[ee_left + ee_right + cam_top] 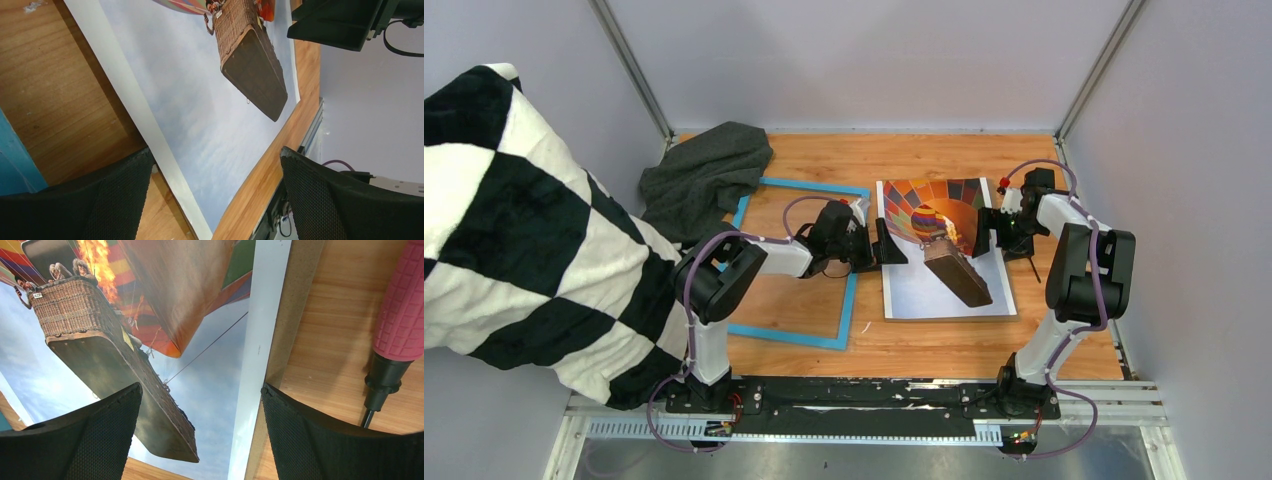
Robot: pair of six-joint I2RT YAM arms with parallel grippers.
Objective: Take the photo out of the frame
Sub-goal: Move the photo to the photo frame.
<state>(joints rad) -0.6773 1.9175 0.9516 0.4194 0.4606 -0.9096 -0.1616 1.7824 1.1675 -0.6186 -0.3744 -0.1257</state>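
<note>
photo (919,285): flat and face up on the tabletop (944,345), right of centre, its near edge close to the tabletop's near edge; balloon print towards the far edge, pale sky towards the near one
backing board (296,315): a brown strip shows along the photo's right edge, apparently the board lying under the print
frame (789,337): bright blue, flat on the left half of the tabletop; bare wood shows through its opening; a band of wood separates its right side from the photo's left edge
progress: the print looks fully out of the frame, but the main job seems still under way, with both grippers at the photo's edges
left gripper (892,243): jaws wide, holding nothing, above the photo's left edge
right gripper (987,232): jaws wide, holding nothing, over the photo's right edge
screwdriver (400,305): pink grip, lying on the wood just beside the board, towards the right edge
cloth (709,175): grey, bunched at the far left corner, over the frame's far corner
writing: no brand or label visible; a small white tag on the printed basket, too small to read
</note>
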